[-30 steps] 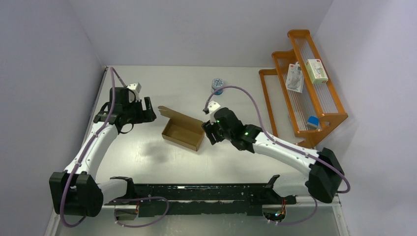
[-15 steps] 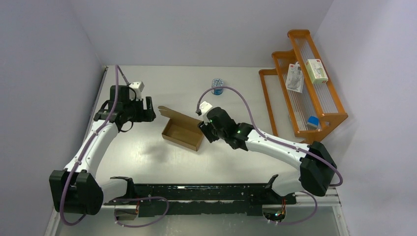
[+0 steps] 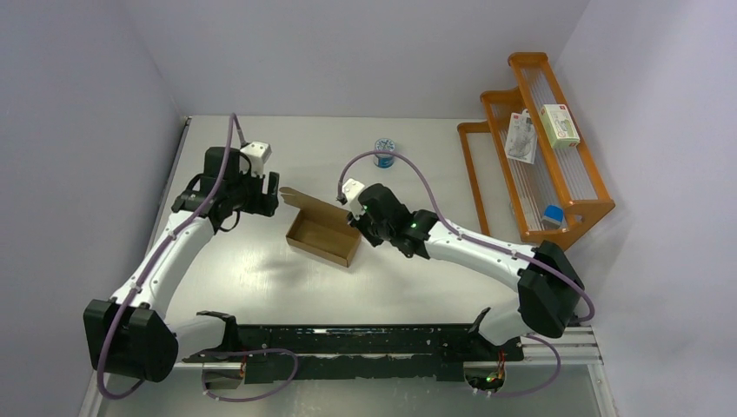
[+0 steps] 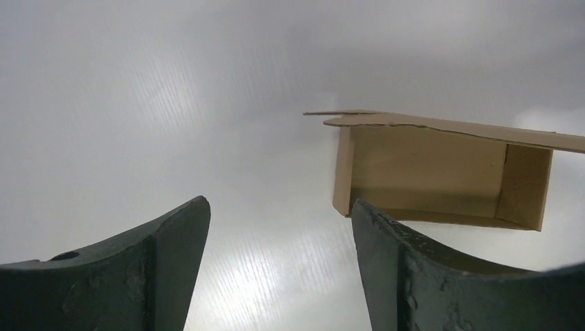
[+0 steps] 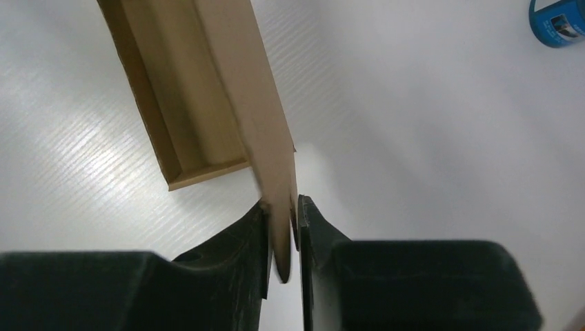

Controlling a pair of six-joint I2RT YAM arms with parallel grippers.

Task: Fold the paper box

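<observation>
Paper box (image 3: 323, 237), open upward, long axis seemingly left-right, flap between closing right jaws; left jaws gape.

Matt brown cardboard paper box (image 3: 323, 233) (unprinted)

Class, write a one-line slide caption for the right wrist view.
Right gripper, jaws closing on a flap of the open paper box on the white table; blue tin beyond.

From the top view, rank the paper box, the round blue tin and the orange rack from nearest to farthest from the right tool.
1. The paper box: its lid flap is between the right tool's closing fingers, with the tray just to the left.
2. The round blue tin: farther back on the table, slightly right.
3. The orange rack: at the far right side.
</observation>
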